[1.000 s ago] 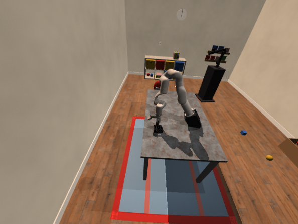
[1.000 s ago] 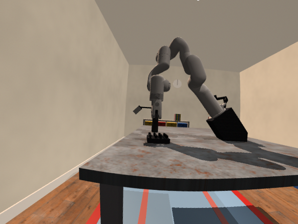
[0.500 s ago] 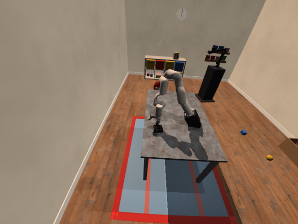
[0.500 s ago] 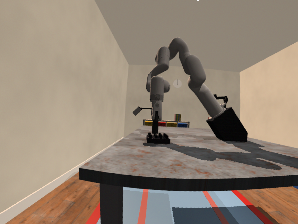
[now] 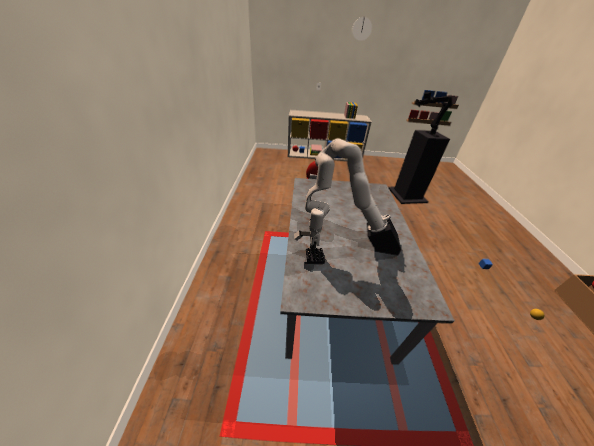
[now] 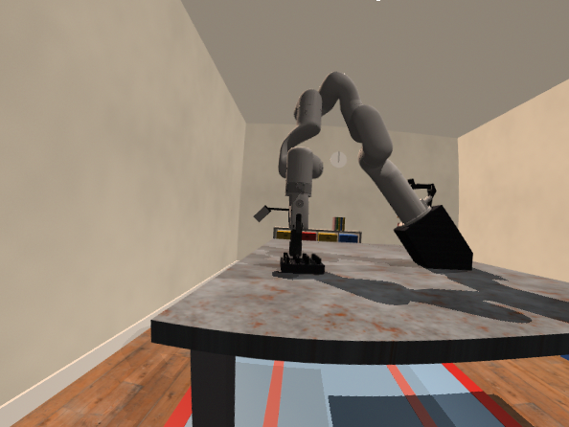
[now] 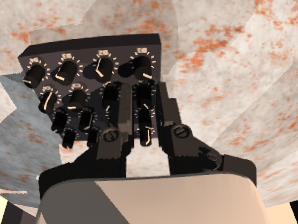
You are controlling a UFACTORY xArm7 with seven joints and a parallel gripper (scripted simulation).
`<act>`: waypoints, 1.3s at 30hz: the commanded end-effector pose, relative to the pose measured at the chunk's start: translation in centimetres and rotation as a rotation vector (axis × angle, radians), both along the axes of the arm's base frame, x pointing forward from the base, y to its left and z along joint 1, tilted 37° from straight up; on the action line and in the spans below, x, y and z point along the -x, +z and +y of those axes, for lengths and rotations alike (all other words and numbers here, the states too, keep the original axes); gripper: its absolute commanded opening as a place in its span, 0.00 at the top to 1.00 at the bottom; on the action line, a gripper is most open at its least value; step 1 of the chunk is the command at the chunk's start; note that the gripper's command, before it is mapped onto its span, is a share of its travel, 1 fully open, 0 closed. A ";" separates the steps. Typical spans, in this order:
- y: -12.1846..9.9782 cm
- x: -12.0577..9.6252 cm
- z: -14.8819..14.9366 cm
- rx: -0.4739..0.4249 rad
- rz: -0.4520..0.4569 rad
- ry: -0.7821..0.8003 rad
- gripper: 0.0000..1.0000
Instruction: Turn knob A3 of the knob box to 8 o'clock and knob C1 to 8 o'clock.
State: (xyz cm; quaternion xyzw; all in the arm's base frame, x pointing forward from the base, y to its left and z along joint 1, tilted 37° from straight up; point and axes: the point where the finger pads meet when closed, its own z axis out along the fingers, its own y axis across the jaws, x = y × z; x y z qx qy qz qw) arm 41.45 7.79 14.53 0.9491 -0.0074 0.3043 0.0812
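One knob [image 7: 110, 93] part-hidden by tool [image 5: 313, 246] [image 6: 296, 256] [image 7: 143, 97]; cannot tell whether tool grasps straddled knob [image 7: 144, 93].

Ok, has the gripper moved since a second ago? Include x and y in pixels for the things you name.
Yes: in the exterior view, the gripper [image 5: 313, 247] [image 6: 295, 257] [image 7: 143, 97] has come down toward the knob box [image 5: 314, 262] [image 6: 304, 269] [image 7: 90, 46].
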 end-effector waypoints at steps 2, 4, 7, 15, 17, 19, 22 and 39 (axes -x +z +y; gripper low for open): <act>0.1 -0.1 0.1 0.000 -0.003 0.001 0.81; 0.1 -0.1 0.1 0.000 -0.003 0.001 0.81; 0.1 -0.1 0.1 0.000 -0.003 0.001 0.81; 0.1 -0.1 0.1 0.000 -0.003 0.001 0.81; 0.1 -0.1 0.1 0.000 -0.003 0.001 0.81; 0.1 -0.1 0.1 0.000 -0.003 0.001 0.81; 0.1 -0.1 0.1 0.000 -0.003 0.001 0.81; 0.1 -0.1 0.1 0.000 -0.003 0.001 0.92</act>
